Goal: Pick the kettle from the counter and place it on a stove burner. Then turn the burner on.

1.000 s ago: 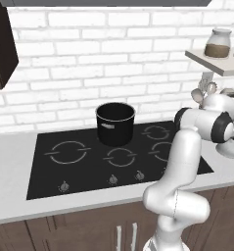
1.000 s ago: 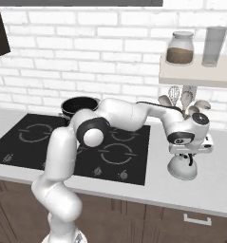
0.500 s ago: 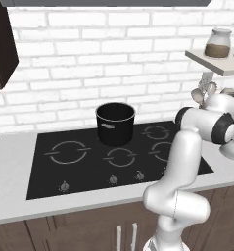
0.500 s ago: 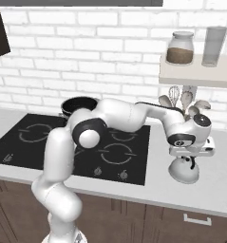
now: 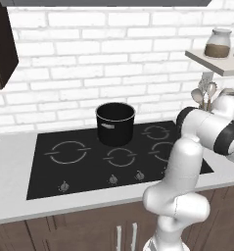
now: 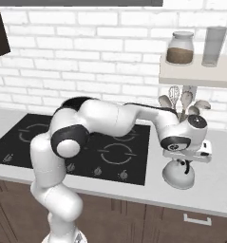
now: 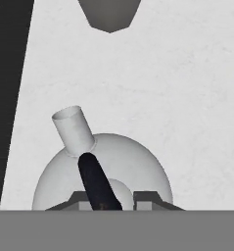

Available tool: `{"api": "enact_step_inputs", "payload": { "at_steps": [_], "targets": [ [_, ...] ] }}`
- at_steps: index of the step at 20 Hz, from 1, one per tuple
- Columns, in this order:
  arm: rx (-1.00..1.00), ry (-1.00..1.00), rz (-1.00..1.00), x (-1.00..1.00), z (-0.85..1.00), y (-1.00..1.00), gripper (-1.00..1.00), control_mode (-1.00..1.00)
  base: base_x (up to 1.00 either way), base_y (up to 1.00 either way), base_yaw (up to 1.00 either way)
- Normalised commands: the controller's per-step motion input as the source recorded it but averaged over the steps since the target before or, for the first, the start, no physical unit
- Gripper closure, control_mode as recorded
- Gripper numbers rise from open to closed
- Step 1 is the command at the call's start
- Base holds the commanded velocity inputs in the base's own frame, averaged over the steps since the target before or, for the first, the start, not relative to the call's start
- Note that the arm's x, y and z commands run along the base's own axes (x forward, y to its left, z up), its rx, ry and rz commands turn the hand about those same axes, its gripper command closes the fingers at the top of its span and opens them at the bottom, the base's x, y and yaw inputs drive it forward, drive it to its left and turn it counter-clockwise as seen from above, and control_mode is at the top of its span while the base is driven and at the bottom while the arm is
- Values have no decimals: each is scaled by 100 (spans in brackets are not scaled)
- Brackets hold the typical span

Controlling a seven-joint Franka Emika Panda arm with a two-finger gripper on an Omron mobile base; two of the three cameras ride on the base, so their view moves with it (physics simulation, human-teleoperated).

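The hand was already on the kettle's dark handle a second ago, and since then hand (image 6: 183,161) and kettle have moved together toward the front.

From the left base camera, the arm's white elbow and dark joint cover the hand and most of the kettle. To the hand's left the black pot (image 5: 115,122) stands at the back of the cooktop (image 5: 50,181), and the stove burner (image 5: 68,152) is the ring farthest from the hand, well apart from it. Spoon heads of the utensil cup (image 5: 204,93) poke out behind the arm; the cup itself is hidden.

From the right base camera, the hand sits right on top of the kettle, which hangs tilted from it just beside the cooktop's edge. The kettle's rounded body and part of its dark handle show under the hand; the pot is partly hidden behind the arm.

From the hand camera, the kettle (image 7: 123,166) lies directly below, its spout (image 7: 73,128) pointing up-left and its dark handle (image 7: 96,184) running down between the fingertips (image 7: 81,201), which are closed onto it. The kettle's near half is cut off at the bottom.
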Motion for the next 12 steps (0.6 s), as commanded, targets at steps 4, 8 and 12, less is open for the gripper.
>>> {"api": "enact_step_inputs", "payload": {
  "at_steps": [4, 8, 12],
  "targets": [
    [-2, 0, -13, -39, 27, 62, 100, -100, 0, 0, 0],
    [-5, 0, -12, -27, 20, 79, 100, -100, 0, 0, 0],
    [-7, 0, -10, -29, 24, 86, 100, -100, 0, 0, 0]
  ]
}}
